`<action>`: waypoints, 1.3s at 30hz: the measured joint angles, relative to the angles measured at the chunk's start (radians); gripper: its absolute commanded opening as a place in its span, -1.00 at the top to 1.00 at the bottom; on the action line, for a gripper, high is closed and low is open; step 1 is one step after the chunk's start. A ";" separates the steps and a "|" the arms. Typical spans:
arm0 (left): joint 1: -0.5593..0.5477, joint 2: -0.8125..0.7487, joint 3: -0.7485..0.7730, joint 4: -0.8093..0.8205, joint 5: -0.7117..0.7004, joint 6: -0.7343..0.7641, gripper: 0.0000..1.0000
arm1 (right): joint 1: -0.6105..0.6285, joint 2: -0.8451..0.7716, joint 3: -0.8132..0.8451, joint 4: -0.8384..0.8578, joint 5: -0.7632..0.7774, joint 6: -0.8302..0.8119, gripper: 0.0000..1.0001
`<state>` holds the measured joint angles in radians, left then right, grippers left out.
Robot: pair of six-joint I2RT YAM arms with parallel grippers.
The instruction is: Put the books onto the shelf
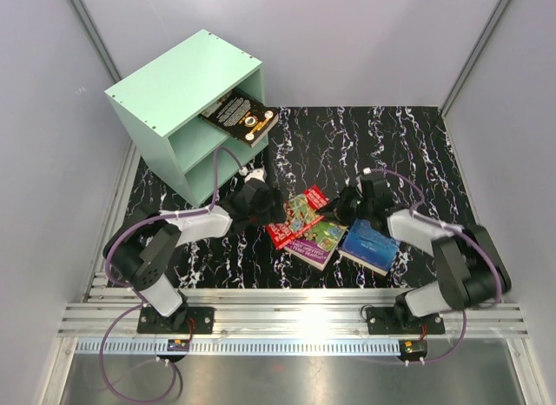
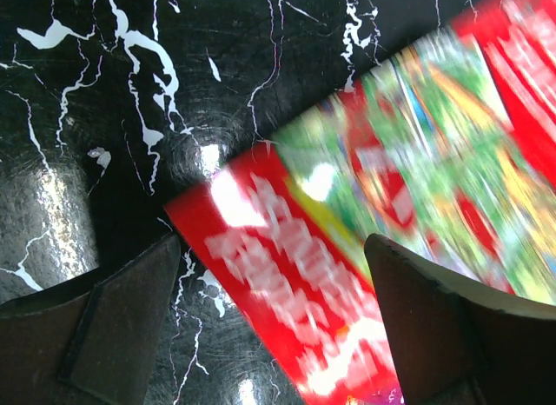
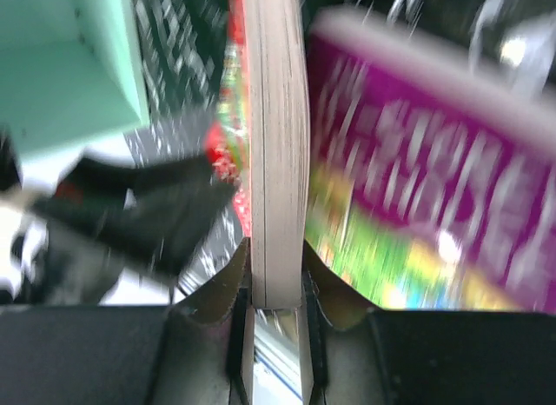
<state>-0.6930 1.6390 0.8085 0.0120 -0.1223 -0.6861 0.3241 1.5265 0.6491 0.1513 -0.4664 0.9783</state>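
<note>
Right wrist view is showing the right gripper (image 3: pixel 276 275) clamping the red book (image 3: pixel 278 144) by its page edge, beside the purple-and-green book (image 3: pixel 417 179). The left gripper (image 2: pixel 274 248) is hovering, jaws wide apart, over that book's corner on the table (image 1: pixel 417 162).

Red book (image 1: pixel 314 196) partly over the cartoon-cover book (image 1: pixel 311 228), wrist-view covers blurred, titles unreadable

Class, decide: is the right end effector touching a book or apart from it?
Touching. In the right wrist view the right end effector clamps a book, jaws pressed against both sides of its pale page edge.
</note>
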 measured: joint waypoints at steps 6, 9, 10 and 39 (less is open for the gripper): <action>0.010 0.028 0.040 -0.026 0.006 0.000 -0.83 | 0.152 -0.396 -0.099 -0.206 0.087 0.000 1.00; 0.013 0.060 0.077 -0.032 0.007 0.001 -0.82 | 0.249 -0.564 -0.158 -0.268 0.115 0.040 1.00; 0.013 0.066 0.084 -0.032 0.007 0.001 -0.82 | 0.270 -0.590 -0.174 -0.280 0.127 0.051 1.00; -0.010 -0.748 -0.099 -0.407 -0.080 0.056 -0.85 | 0.316 -0.473 0.438 -0.463 0.425 -0.108 1.00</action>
<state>-0.7033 0.8909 0.7094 -0.3950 -0.2028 -0.6296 0.6403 1.0531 1.0866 -0.3115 -0.0410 0.8707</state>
